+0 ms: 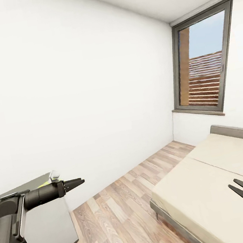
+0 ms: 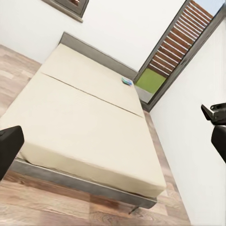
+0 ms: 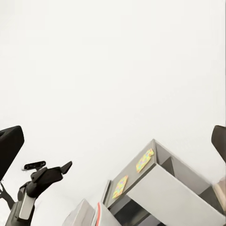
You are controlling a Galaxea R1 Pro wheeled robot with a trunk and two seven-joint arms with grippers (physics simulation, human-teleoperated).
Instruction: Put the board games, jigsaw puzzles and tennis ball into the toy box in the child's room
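Your left hand [image 1: 78, 182] hangs open and empty beside the worktop [image 1: 43, 224]; your right hand [image 1: 242, 190] hovers open over the bed [image 1: 210, 186]. The left wrist view catches a small blue board game [image 2: 126, 80] on the bed's far section (hidden from the head camera), while the right wrist view finds two jigsaw puzzles [image 3: 144, 160] on the worktop.

The floor [image 1: 124, 211] was wood plank with a slight sheen; the bed [image 1: 210, 186] was matt cream cloth; the tabletop [image 3: 141, 172] was smooth pale grey; the walls [image 1: 72, 86] were matt white.

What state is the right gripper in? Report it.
Open. In the head view the right gripper spreads its two fingers apart over the bed, with nothing between them.
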